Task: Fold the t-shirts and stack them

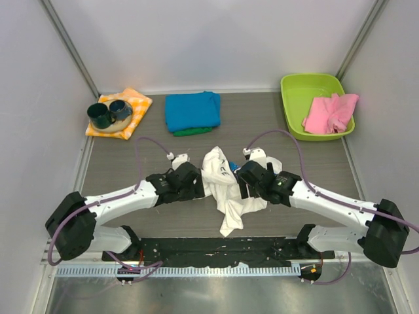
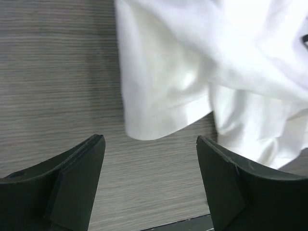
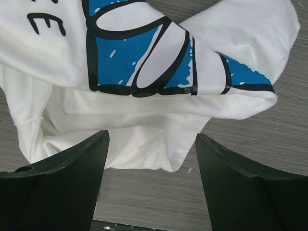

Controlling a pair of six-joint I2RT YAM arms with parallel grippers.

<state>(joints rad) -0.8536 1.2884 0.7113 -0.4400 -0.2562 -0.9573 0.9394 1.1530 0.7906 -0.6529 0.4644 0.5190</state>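
Note:
The white t-shirt with blue prints lies crumpled in the middle of the table between both grippers. My left gripper is open and empty at its left edge; in the left wrist view a white hem lies just beyond the fingertips. My right gripper is open and empty at its right side; in the right wrist view the blue print and a white fold lie just ahead. The folded turquoise t-shirt sits on the green one at the back.
An orange-and-white checked cloth holding two dark cups lies at the back left. A lime-green tray with pink cloth stands at the back right. A black strip runs along the near edge.

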